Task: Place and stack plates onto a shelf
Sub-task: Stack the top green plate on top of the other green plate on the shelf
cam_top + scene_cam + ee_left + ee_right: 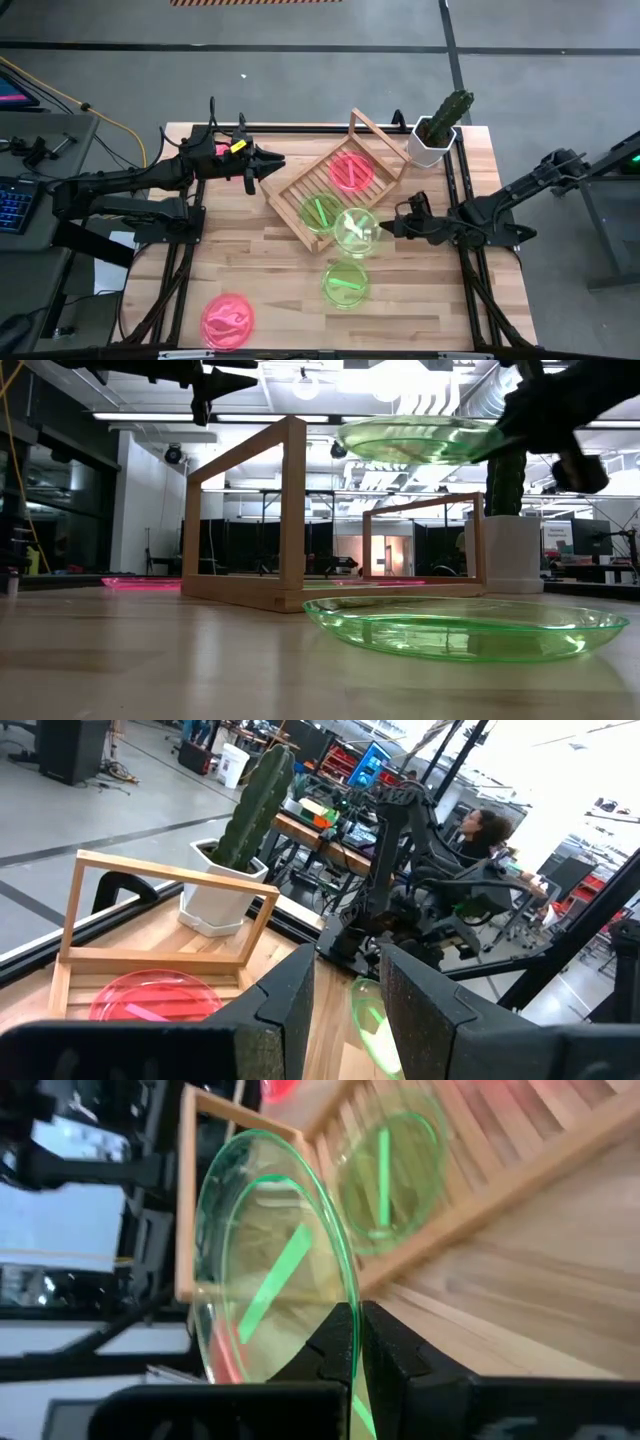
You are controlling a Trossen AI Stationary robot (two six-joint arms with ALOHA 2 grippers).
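Note:
The wooden shelf (335, 185) lies slantwise in the middle of the table. A pink plate (350, 170) and a green plate (320, 212) lie on its slats. My right gripper (390, 228) is shut on another green plate (356, 230), which hangs over the shelf's near right corner, high above the table in the low view (415, 438). A third green plate (345, 283) and a pink plate (228, 320) rest flat on the table nearer the front. My left gripper (272, 165) stands open and level, left of the shelf, holding nothing. My right gripper pinches the green plate's rim (345, 1295) between its two fingers, on the side toward the table's right. The fingers come from the table's right, slanting a little downward. The plate is lifted clear of table and shelf and sits about level in the low view.
A white pot with a cactus (435, 135) stands at the far right corner, next to the shelf's taller frame end (380, 130). Something pink (205, 150) shows under my left arm. The pink plate lies at the front left and bare wood along the near right edge.

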